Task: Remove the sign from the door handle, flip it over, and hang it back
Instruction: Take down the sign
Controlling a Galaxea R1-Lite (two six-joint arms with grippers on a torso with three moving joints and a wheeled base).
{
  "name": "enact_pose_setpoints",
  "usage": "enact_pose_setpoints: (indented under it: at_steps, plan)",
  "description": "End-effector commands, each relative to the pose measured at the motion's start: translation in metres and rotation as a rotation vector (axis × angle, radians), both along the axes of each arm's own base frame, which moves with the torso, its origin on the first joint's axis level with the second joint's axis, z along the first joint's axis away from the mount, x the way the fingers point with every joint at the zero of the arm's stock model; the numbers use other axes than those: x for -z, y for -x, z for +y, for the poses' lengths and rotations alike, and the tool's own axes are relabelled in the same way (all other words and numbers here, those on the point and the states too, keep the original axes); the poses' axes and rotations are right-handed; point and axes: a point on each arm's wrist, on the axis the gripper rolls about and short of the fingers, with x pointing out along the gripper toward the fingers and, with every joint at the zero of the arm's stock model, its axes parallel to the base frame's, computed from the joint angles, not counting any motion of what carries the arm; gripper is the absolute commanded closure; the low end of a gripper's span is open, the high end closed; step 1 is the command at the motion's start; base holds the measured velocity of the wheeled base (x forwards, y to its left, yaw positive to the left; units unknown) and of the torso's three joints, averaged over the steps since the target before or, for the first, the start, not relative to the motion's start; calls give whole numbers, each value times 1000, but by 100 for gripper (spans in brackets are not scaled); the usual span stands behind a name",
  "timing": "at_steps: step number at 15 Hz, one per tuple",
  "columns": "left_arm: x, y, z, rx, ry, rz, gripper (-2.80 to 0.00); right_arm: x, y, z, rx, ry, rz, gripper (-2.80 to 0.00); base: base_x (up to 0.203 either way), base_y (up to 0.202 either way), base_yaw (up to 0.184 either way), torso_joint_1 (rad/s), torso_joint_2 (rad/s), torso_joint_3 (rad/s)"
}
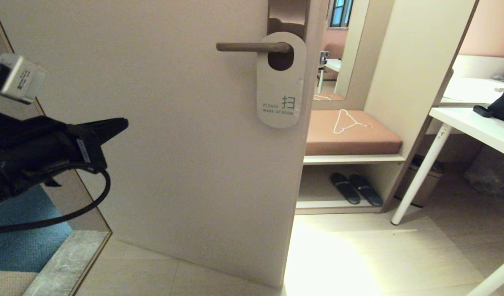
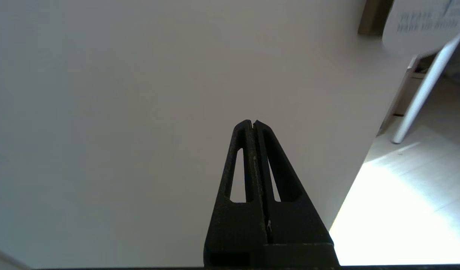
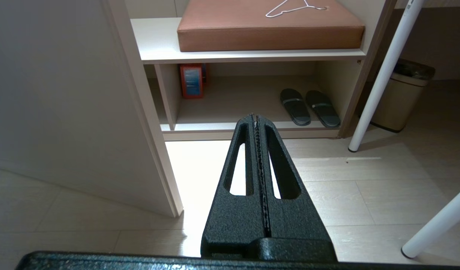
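Sign (image 1: 280, 88): hanging on the door handle (image 1: 252, 47), off-white "PLEASE MAKE UP ROOM" side facing out, at 12 o'clock in the head view.
Left gripper (image 1: 121, 122): over at 9 o'clock, well apart from the sign, fingers pressed together, holding nothing.
Right gripper (image 3: 255, 117): fingers closed tight and empty, pointing toward the slippers (image 3: 309, 107).

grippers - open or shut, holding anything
left gripper: shut, empty, facing the door.
right gripper: shut, empty, well above the floor.
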Motion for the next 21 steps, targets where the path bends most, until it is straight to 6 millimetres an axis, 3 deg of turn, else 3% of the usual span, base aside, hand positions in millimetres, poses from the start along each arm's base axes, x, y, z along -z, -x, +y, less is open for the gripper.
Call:
enact_pose_setpoints:
  at_steps: [1,4,10,15,21]
  plan:
    - [7,29,8,-6,2,-34,0,0,0,0,1,0,0,0,0,0,0,0,0,0]
    - [37,74,20,-13,-14,-40,0,0,0,0,-1,0,0,0,0,0,0,0,0,0]
    - [117,159,43,-93,-30,-108,0,0,0,0,0,0,0,0,0,0,0,0,0,0]
    - [157,190,48,-223,-63,-50,0,0,0,0,1,0,0,0,0,0,0,0,0,0]
    - [170,205,48,-266,-41,-112,0,0,0,0,0,0,1,0,0,0,0,0,0,0]
